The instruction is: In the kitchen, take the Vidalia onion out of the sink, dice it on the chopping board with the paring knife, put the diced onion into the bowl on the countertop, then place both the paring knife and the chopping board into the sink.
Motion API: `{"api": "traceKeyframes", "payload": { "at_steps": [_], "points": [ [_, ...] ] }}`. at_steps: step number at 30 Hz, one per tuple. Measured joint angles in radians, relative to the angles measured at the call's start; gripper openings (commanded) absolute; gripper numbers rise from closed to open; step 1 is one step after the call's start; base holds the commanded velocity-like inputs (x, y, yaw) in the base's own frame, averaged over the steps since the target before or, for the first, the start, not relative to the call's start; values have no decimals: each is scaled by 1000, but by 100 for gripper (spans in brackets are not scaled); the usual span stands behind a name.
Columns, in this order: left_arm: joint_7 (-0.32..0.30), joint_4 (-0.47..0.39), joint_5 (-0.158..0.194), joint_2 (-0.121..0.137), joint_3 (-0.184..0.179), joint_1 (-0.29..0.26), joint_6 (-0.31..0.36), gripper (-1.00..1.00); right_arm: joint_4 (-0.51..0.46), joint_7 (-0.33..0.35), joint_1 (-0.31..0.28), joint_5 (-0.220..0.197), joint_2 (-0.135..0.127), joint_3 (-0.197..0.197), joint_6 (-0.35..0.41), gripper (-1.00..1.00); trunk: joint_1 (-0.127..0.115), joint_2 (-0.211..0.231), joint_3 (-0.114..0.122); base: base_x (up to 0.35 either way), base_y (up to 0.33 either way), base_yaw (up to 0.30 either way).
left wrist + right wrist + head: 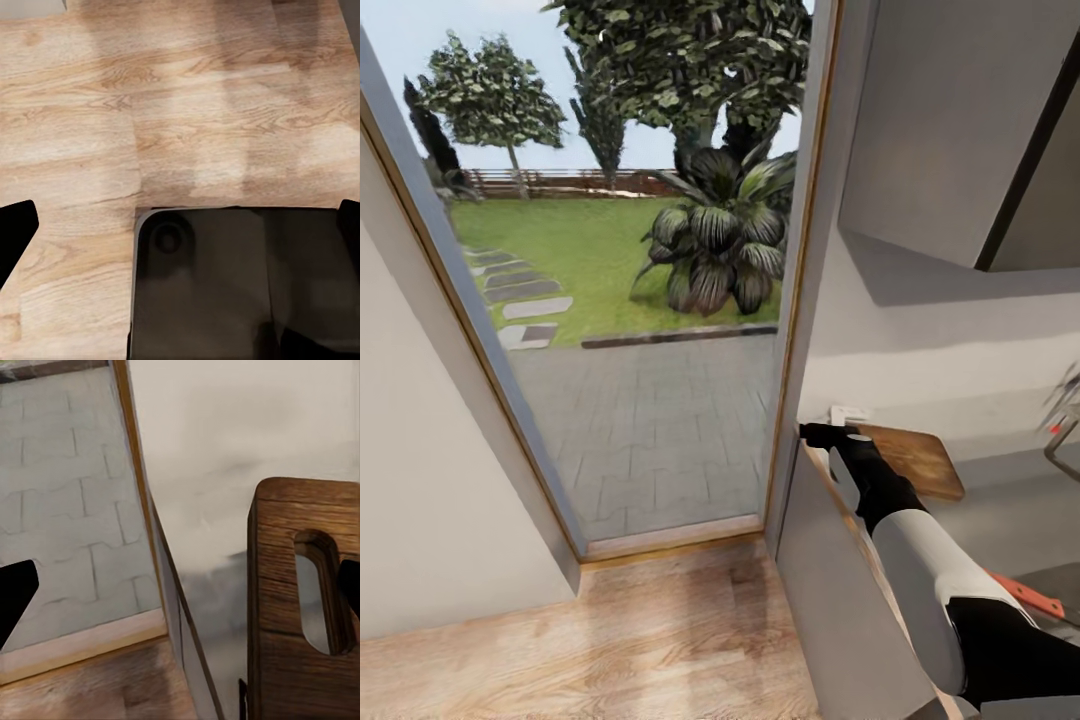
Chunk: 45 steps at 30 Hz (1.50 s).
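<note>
A tall glass door (630,300) looks out on paving, lawn and a big leafy plant, with pale wood floor (610,640) below me. To its right the grey bench (1010,500) begins. My right arm reaches over its near corner, and my right end effector (822,434) sits at the edge of the chopping board (915,460). In the right wrist view its fingertips (15,592) stand wide apart, with the board's handle slot (322,592) between them and nothing clamped. The knife's orange-red handle (1025,595) lies on the bench beside my forearm. My left end effector (180,240) hangs open over the floor, above my own dark base (225,285). A chrome tap (1065,425) with a red knob shows at the far right.
</note>
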Motion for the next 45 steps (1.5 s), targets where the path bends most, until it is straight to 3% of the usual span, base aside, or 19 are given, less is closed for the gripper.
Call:
{"api": "traceKeyframes", "payload": {
  "at_steps": [28,45],
  "points": [
    [0,0,0,1,0,0,-2,100,0,0,0,0,0,-6,0,100,0,0,-41,17,0,0],
    [0,0,0,1,0,0,-1,100,0,0,0,0,0,-6,0,100,0,0,-44,90,0,0]
  ]
}}
